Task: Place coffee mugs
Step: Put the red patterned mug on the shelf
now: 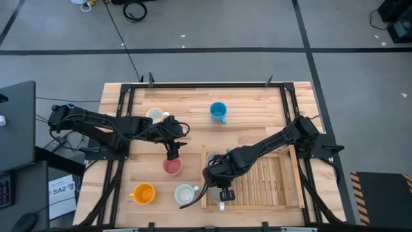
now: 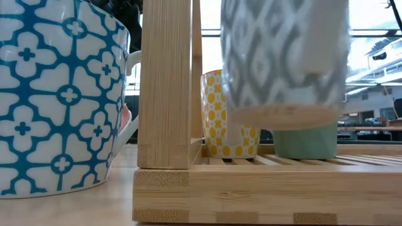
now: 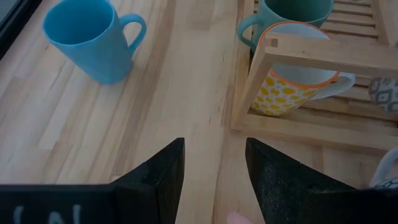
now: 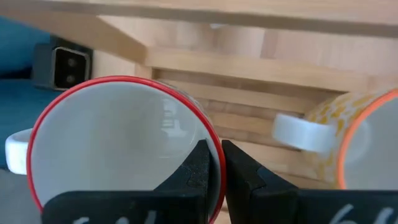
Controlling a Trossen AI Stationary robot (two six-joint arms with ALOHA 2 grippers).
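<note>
- A red-rimmed mug (image 4: 121, 146) is pinched by its rim in the right pincer (image 4: 213, 168), whose fingers are almost closed, above the near left corner of the wooden rack (image 1: 261, 180).
- The left pincer (image 3: 211, 171) is held partly open and empty above the pink mug (image 1: 172, 167) on the tabletop (image 1: 193, 106).

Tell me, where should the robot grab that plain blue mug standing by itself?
Probably the rim, from above: the blue mug stands upright, mouth open, nothing crowding it. The right end effector pinches a red-rimmed mug that way.
</note>
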